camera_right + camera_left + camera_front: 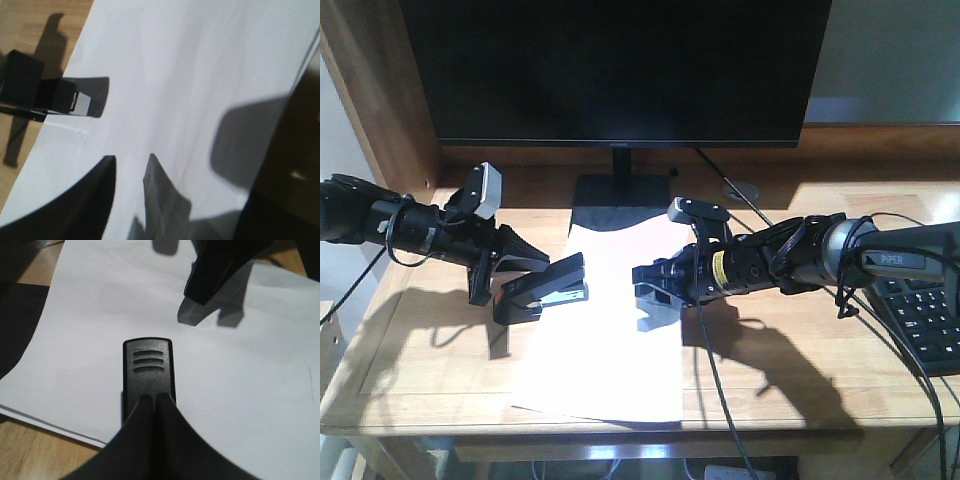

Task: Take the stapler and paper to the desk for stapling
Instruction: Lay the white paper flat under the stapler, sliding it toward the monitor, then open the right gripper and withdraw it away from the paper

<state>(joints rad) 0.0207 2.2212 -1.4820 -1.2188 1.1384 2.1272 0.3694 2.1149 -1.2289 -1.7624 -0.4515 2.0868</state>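
The desk (420, 375) carries the paper (610, 370) flat at its middle, long axis running from the front edge away toward the monitor (620, 60). Just past the sheet's middle, at its left edge, sits the stapler (558, 288). The left claw (525, 275) pinches its rear end, fingers closed on it. The stapler's long axis runs across the desk, left to right, nose pointing in over the sheet and toward the right claw (645, 292).

That is the relation that counts: the nose lies over the paper's left margin, so the left arm is the one placed to staple. Whether the sheet is actually between the stapler's jaws I cannot tell.

The right claw hangs over the sheet's right half, facing the stapler across a short gap. Its fingers look spread, with nothing between them. It seems placed to steady the sheet.

Readable writing: "PIPER" on the right arm's grey link. The mark on the monitor's lower bezel and the legends on the keyboard (930, 320) at far right are too small to read.
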